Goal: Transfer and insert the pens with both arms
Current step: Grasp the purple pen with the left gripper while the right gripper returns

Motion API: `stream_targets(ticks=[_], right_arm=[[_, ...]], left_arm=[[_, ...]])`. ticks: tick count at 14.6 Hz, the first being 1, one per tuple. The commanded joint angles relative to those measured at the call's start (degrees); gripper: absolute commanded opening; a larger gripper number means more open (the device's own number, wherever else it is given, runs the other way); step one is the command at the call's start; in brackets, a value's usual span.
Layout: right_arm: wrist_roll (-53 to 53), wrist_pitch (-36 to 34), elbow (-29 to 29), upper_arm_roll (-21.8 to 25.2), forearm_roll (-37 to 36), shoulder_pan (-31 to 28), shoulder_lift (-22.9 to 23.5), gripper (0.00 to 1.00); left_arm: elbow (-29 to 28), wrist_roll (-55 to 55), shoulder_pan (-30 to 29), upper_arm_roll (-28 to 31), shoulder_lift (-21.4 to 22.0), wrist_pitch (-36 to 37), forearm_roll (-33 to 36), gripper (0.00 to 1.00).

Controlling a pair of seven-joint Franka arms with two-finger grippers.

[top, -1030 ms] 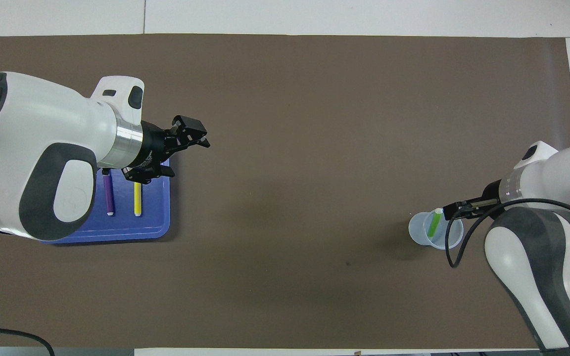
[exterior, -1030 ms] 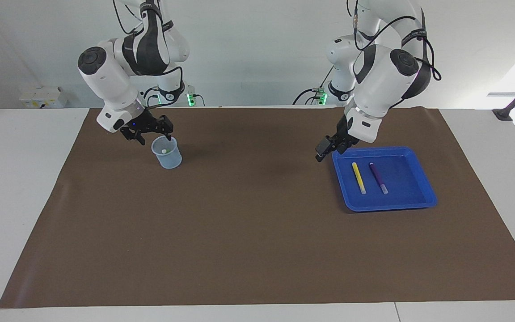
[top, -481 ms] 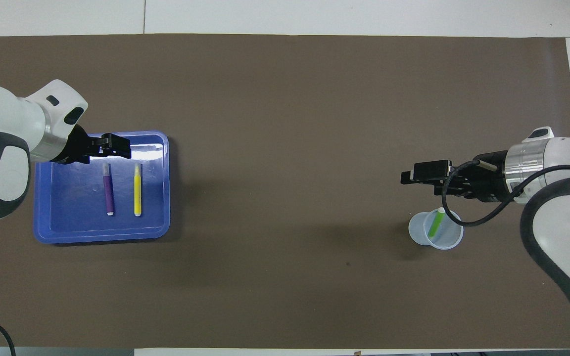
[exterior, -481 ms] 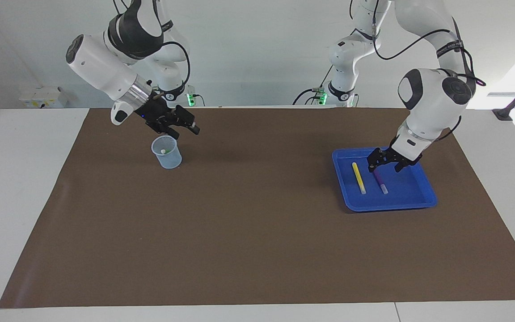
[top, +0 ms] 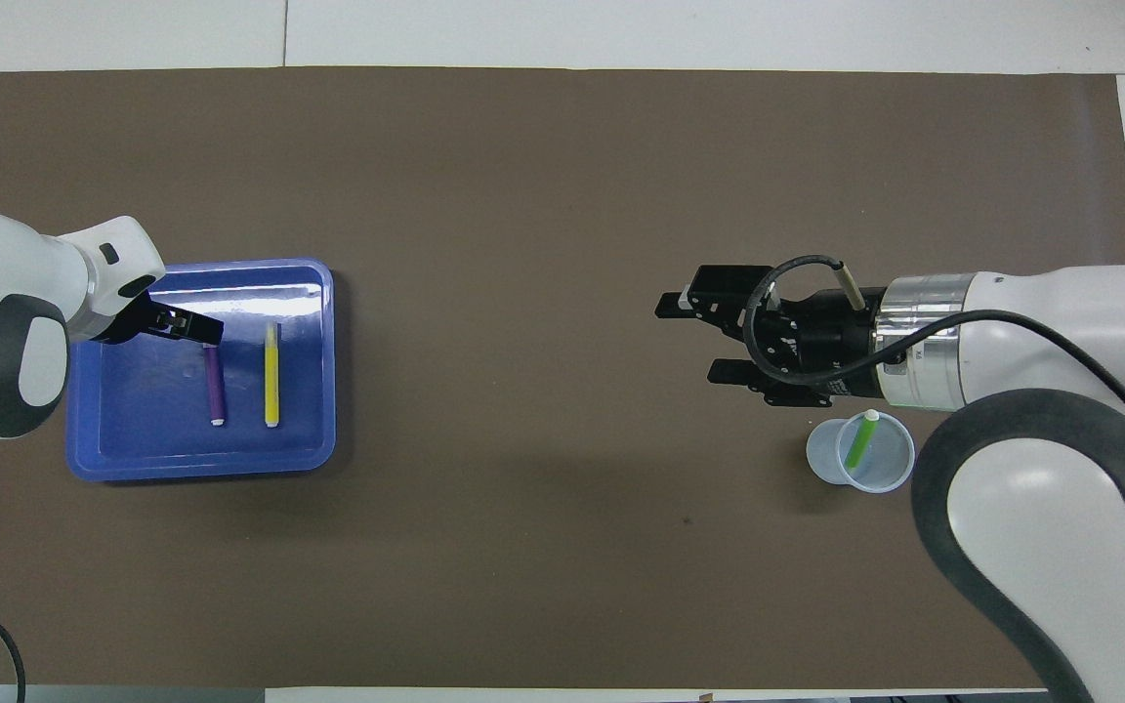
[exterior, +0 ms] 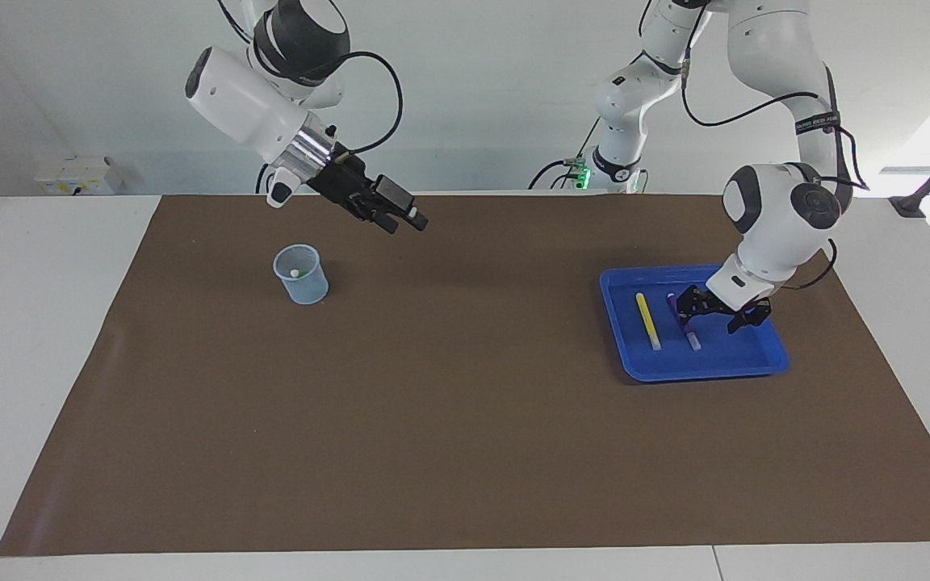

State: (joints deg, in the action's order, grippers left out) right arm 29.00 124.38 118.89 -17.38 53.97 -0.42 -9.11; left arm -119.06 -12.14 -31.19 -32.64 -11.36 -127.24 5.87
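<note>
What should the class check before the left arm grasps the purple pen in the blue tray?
1. Left gripper low over the purple pen: ok.
2. Its fingers open: ok.
3. Yellow pen lies apart beside it in the blue tray: ok.
4. Right gripper open and empty, raised over the mat: ok.
5. Green pen already in the clear cup: ok.
6. Fingers touching the purple pen: cannot tell.

Open brown mat (exterior: 465, 387) lies bare between the cup (exterior: 301, 275) and the blue tray (exterior: 695, 367), while the left gripper (exterior: 710, 316) crowds the purple pen (exterior: 689, 329), leaving the yellow pen (exterior: 647, 320) unobstructed from above
</note>
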Motion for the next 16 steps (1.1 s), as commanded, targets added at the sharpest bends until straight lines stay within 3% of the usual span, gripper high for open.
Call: stream_targets(ticks=[1, 7, 16], right_arm=[[4.9, 5.6, -0.2, -0.1, 2.5, 3.7, 0.8, 1.00], [10.9, 13.1, 0.6, 0.0, 2.5, 9.9, 0.9, 1.00], [11.3, 13.3, 1.3, -0.1, 2.5, 10.7, 0.7, 1.00]], left_arm=[[-3.1, -0.4, -0.8, -0.4, 0.2, -3.2, 1.4, 0.91], [-6.0, 4.8, -0.2, -0.4, -0.7, -4.8, 1.4, 0.81], [-6.8, 9.4, -0.4, -0.5, -0.6, -4.1, 1.4, 0.50]])
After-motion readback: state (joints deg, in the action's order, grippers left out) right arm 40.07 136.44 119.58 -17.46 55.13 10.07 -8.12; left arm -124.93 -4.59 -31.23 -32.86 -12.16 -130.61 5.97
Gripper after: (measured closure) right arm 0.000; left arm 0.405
